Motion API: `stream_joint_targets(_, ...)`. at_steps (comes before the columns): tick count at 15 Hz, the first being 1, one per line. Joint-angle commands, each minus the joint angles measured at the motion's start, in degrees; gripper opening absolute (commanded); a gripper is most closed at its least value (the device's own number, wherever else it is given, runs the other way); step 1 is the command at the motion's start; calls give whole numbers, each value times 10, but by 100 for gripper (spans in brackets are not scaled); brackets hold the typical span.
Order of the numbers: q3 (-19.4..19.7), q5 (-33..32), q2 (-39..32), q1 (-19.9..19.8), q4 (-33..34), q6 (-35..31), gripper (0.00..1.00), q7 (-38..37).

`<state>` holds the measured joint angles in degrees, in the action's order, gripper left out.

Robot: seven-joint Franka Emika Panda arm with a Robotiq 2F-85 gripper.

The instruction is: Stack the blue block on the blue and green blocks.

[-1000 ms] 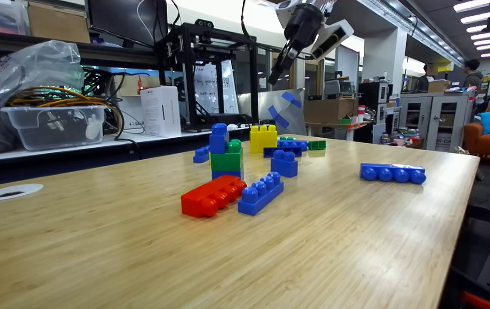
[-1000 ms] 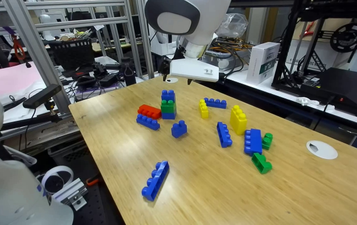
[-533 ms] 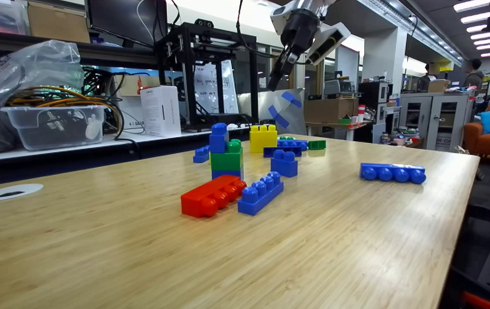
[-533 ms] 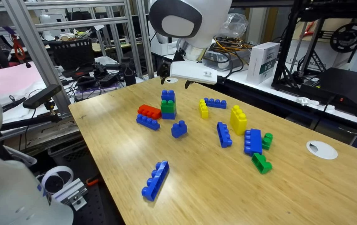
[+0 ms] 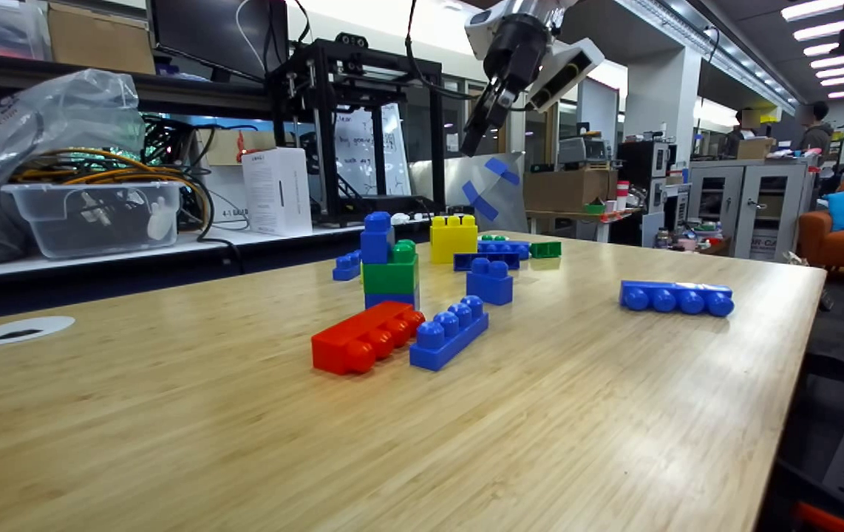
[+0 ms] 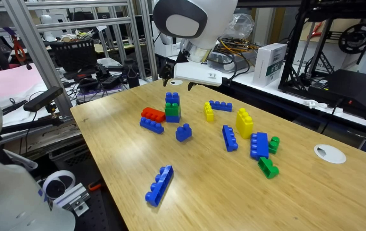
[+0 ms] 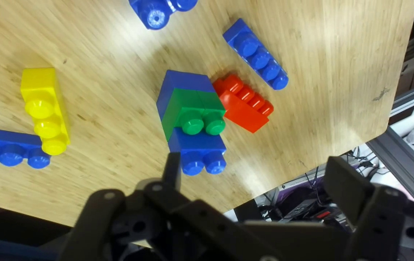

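The blue and green blocks form a stack on the table, with a blue piece (image 6: 173, 119) at the bottom and a chunky green brick (image 6: 172, 109) on it. A blue block (image 6: 172, 98) stands upright on top, set to one side so that two green studs (image 7: 203, 124) stay bare. Another chunky blue block (image 6: 183, 132) lies loose on the table nearby, cut off at the top of the wrist view. My gripper (image 6: 178, 84) hangs above and beyond the stack, wide open and holding nothing. In the wrist view its left finger (image 7: 172, 170) overlaps the top block's edge; it does not touch the block.
Beside the stack lie a red brick (image 6: 153, 114) and a long blue brick (image 6: 151, 125). Yellow bricks (image 6: 244, 123), a wide blue brick (image 6: 259, 145) and green bricks (image 6: 268, 167) are off to one side. Another long blue brick (image 6: 159, 185) lies near the table's edge.
My gripper came down slightly during the earlier half second and has hardly moved since. Its jaws stay open. The stack and the other bricks have not moved.
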<state>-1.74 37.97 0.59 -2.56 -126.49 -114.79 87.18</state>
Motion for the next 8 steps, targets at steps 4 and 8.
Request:
stream_joint_targets(4,9,-1,0,8,1,2,100,-1)
stream_joint_targets(8,5,4,-24,14,7,-19,100,32)
